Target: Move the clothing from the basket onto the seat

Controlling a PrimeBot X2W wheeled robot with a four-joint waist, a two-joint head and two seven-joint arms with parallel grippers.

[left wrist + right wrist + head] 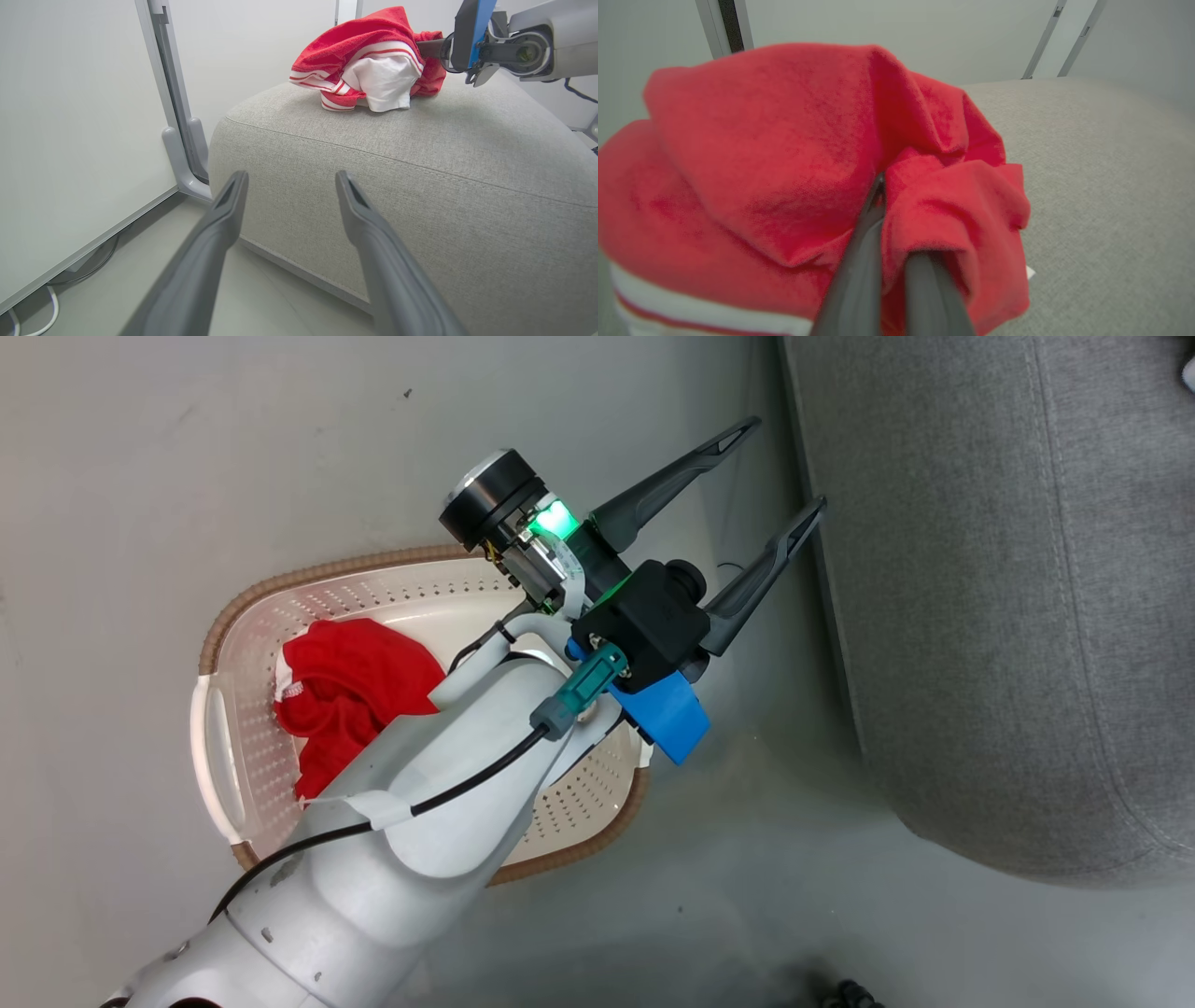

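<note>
Gripping red clothing (373, 56) on seat (420, 163) with right tool (885, 219) pinched closed — hovering left tool (786, 465) wide open, empty, between basket (411, 593) and seat.

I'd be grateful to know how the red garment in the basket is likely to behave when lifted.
Probably floppy: the red garment lies crumpled in the basket, so it should sag and trail. Likely light, as the other garment bunches softly on the seat. Unlikely to slip; the cloth looks matte.

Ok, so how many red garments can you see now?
2. One garment lies in the basket, partly behind the left arm; a second garment rests on the seat, gripped by the right end effector. More may be hidden.
</note>
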